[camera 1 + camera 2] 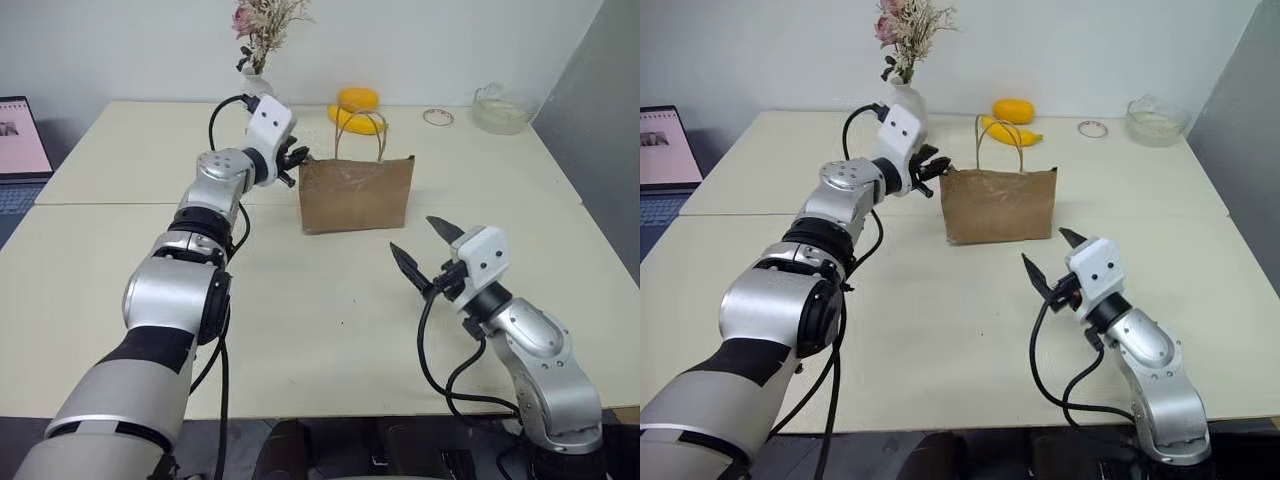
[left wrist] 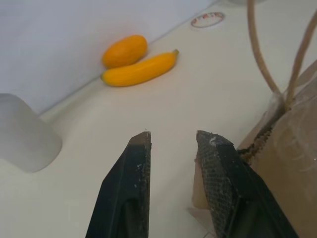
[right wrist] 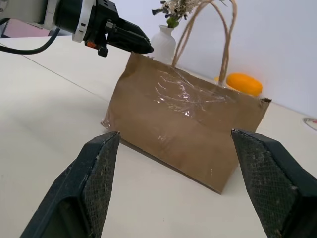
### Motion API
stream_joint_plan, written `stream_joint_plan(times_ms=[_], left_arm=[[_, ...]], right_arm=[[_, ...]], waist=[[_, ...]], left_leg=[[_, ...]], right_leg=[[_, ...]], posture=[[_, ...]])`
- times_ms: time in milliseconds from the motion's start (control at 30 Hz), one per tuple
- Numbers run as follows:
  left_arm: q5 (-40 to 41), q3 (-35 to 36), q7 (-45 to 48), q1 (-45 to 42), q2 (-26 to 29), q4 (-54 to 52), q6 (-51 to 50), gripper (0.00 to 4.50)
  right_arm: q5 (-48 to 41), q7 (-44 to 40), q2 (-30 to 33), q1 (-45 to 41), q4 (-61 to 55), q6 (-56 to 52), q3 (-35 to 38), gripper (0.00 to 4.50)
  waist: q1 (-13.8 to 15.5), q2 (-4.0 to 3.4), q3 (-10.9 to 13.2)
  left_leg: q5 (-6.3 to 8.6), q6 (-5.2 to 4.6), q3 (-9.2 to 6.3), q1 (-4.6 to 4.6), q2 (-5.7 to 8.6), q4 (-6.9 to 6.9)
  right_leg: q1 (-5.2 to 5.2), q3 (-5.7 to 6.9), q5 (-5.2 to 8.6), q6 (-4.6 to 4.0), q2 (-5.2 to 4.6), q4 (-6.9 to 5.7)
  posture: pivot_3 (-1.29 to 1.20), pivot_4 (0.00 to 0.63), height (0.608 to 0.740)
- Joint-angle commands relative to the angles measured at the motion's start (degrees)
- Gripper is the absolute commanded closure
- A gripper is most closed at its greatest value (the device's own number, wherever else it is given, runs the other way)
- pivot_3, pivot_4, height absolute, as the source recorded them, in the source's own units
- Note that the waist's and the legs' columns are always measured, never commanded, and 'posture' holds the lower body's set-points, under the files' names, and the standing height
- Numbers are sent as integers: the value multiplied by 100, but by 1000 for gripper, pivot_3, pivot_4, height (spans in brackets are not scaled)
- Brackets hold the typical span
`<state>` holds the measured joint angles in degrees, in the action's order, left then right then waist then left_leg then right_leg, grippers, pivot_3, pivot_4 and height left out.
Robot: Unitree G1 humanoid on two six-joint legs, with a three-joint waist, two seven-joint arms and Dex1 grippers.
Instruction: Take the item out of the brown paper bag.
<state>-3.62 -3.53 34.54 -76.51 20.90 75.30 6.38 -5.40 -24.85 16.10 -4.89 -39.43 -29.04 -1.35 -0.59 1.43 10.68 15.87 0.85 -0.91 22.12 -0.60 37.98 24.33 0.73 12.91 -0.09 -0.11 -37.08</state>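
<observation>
One risk: the left gripper (image 1: 298, 165), its fingers part-closed on nothing beside the upper left corner of the creased brown paper bag (image 1: 356, 194) mid-table, could tip the light bag. The right gripper (image 1: 424, 248) waits wide open nearer the front edge (the red bottle is hidden, presumably inside).

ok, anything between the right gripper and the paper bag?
Nothing. Bare tabletop lies between the right gripper and the paper bag, seen in the right wrist view.

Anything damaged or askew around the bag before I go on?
The brown paper bag stands upright but is creased, with clear tape patched across its front. Nothing is spilled; the banana and orange fruit lie behind it.
</observation>
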Motion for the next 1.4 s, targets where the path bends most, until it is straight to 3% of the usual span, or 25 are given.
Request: stream_joint_plan(times_ms=[33,267,467,633,800,967,1167,1267,1400], left_arm=[[-253,-89,334,-194,-22,51,277,3013],[-399,-240,1980,-23,78,-143,961,3013],[-182,-201,3156,330,60,-523,1147,3013],[72,-209,3979,728,111,-1175,961,3013],[453,-186,4573,1587,269,-2556,404,3013],[1103,475,3932,1373,392,-3005,-561,3013],[600,849,1273,456,567,-1634,386,3013],[8,553,74,123,631,-981,926,3013],[-795,-106,-515,-5,409,-252,1085,3013]], right_arm=[[-98,75,92,79,-377,-55,40,738],[-381,-96,398,346,-592,-195,214,738],[-765,-552,1019,521,-570,-189,530,738],[-1204,-947,1423,678,-532,-129,891,738],[-1358,-1098,1623,731,-373,12,1034,738],[-1451,-1114,1659,727,-308,79,1020,738],[-1593,-1055,1633,599,-366,8,948,738],[-1629,-973,1608,487,-435,-58,878,738],[-1691,-812,1566,261,-463,-172,768,738]], waist=[[3,0,0],[26,1,0],[41,4,-3],[43,4,-3],[16,4,-3],[29,6,-1],[37,7,-2],[38,7,-2],[46,7,-2]], left_leg=[[0,0,0,0,-2,-1],[0,0,9,-4,2,6],[0,0,12,-14,1,11],[0,0,9,-11,1,11],[0,-1,10,-14,-6,12],[0,-1,-3,-11,-8,22],[0,-1,-4,-21,-3,29],[0,-1,-3,-22,-3,29],[0,-1,4,-20,-1,27]], right_leg=[[0,0,0,0,-2,-1],[-9,5,0,2,-5,-5],[-21,3,-3,6,-7,-5],[-20,-3,-3,6,-6,-4],[-20,-10,-3,6,-5,-12],[-19,-5,-4,5,0,-23],[-25,-8,-5,9,-4,-30],[-24,-9,-10,16,-7,-28],[-24,-5,-10,17,-11,-23]], posture=[[0,150,740],[0,150,740],[0,150,740],[0,150,740],[0,150,740],[0,150,740],[0,150,740],[0,150,740],[0,150,740]])
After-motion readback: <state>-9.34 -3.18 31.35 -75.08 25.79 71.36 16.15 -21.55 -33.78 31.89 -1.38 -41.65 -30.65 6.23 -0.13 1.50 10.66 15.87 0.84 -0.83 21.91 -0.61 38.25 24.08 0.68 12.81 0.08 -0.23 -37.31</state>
